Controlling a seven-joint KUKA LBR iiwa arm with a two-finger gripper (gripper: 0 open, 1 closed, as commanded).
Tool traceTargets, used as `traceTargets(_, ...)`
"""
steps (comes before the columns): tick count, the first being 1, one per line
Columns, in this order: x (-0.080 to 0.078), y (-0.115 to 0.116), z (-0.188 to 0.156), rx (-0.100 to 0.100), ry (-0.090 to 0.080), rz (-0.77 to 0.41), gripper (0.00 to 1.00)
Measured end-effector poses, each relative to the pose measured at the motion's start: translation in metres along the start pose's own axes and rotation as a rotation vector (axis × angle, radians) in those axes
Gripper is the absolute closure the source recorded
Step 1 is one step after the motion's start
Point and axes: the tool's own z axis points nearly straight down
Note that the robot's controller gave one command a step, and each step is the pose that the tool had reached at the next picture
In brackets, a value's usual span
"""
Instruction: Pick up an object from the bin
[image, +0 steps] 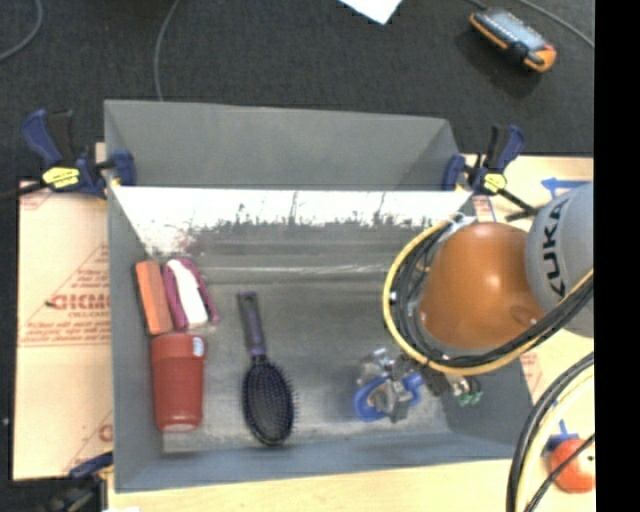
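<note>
We see the gripper (392, 383) low over a blue looped thing (364, 404) near the bin's (280, 140) lower right corner; we cannot tell its opening.

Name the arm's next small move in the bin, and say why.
Probably a short, straight descent: the gripper sits right over the small blue thing at the view's lower right of the bin, while the dark hairbrush and red cylinder lie well to its left, so nothing crowds it.
</note>
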Motion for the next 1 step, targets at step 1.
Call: traceTargets(1,-0.0019,-0.0010,-0.0371,0.003,-0.007,0.000,1.00)
